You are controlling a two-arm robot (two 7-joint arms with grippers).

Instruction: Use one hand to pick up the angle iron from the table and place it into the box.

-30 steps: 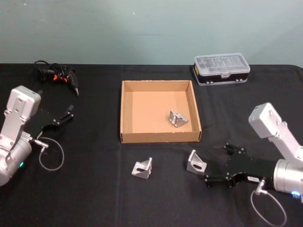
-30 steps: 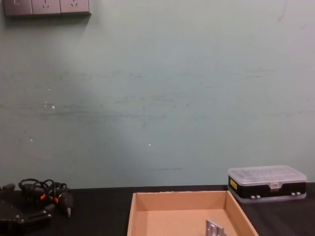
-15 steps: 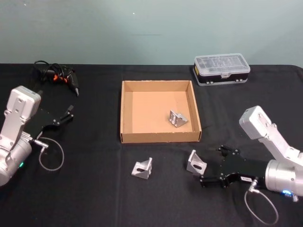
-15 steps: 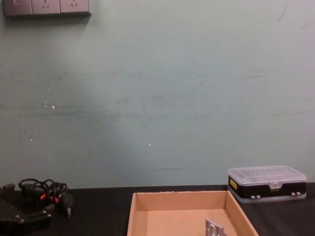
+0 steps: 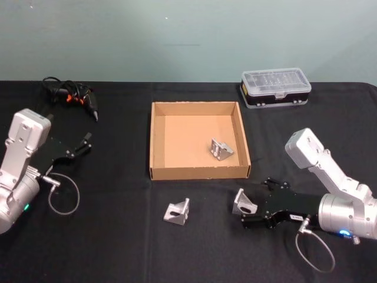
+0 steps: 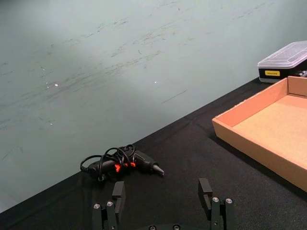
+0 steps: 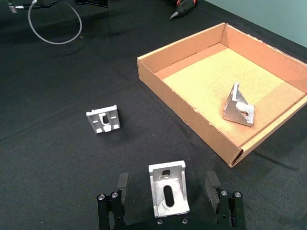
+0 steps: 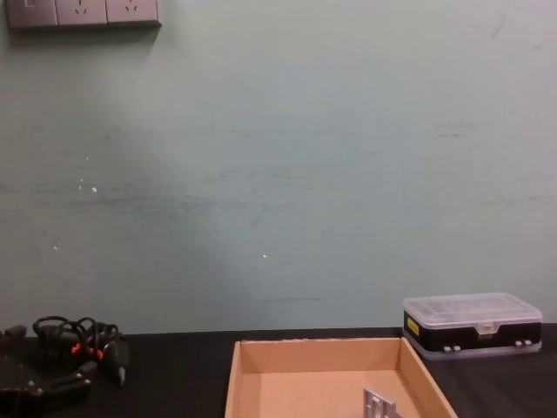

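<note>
A silver angle iron (image 5: 243, 202) lies on the black table (image 5: 118, 236), just in front of the box's right front corner. My right gripper (image 5: 255, 204) is open and straddles it. In the right wrist view the angle iron (image 7: 169, 188) stands between the two fingers of the right gripper (image 7: 168, 184), with a gap on each side. A second angle iron (image 5: 177, 210) (image 7: 103, 119) lies to the left of it. A third angle iron (image 5: 221, 148) (image 7: 238, 107) rests inside the tan cardboard box (image 5: 197, 172). My left gripper (image 5: 82, 144) (image 6: 162, 191) is parked open at the left.
A clear-lidded plastic case (image 5: 275, 86) stands behind the box at the right. A black tool with a coiled cable (image 5: 72, 96) lies at the back left. A loop of grey cable (image 5: 62, 197) hangs from my left arm. The box's front wall (image 7: 182, 98) rises close ahead of the right gripper.
My right gripper has moved left and down toward the table until its open fingers stand on either side of the angle iron. The left arm and the other pieces stay put.
</note>
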